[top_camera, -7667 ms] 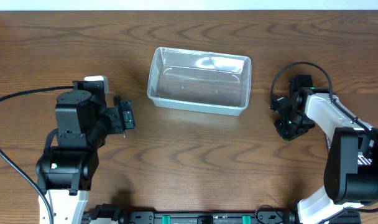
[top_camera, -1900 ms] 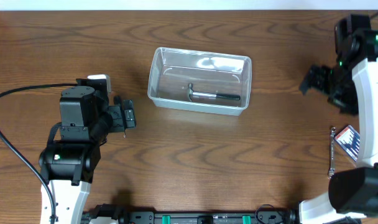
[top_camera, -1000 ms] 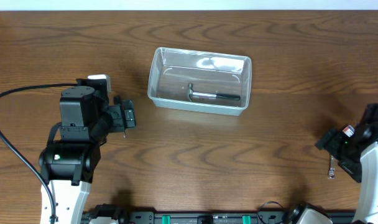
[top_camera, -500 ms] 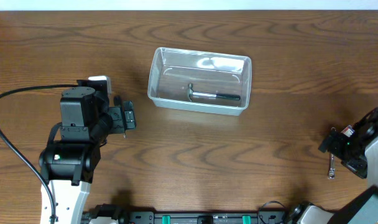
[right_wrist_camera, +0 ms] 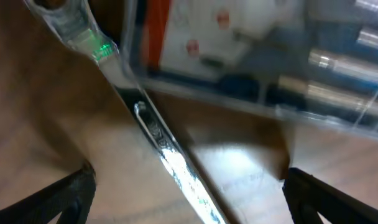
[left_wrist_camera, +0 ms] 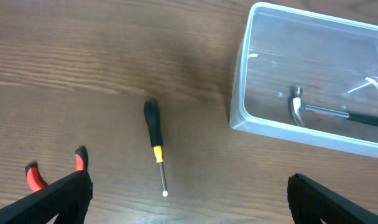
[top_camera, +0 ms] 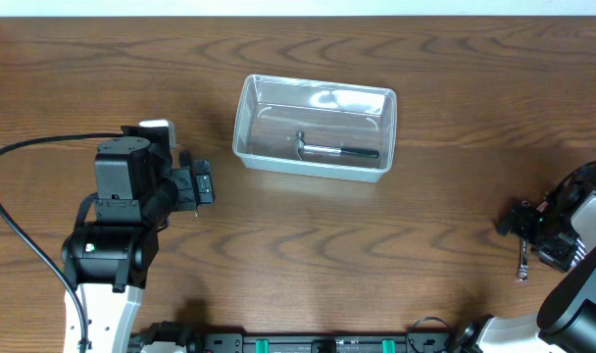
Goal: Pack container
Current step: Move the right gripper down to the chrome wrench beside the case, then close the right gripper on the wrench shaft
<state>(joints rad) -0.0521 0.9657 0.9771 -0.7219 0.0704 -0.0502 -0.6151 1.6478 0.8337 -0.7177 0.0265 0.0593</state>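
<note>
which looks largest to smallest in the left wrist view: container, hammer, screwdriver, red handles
1. container, by far.
2. screwdriver and hammer: alike in length; the hammer runs off the frame edge, so unranked.
3. red handles: only tips show, smallest as seen.

A clear container (top_camera: 313, 165), brown wood-grain table (top_camera: 298, 255), black-and-yellow screwdriver (left_wrist_camera: 155, 149), red plier handles (left_wrist_camera: 33, 177), silver wrench (right_wrist_camera: 164, 149).

Print on package (right_wrist_camera: 226, 37) apparently unreadable
</note>
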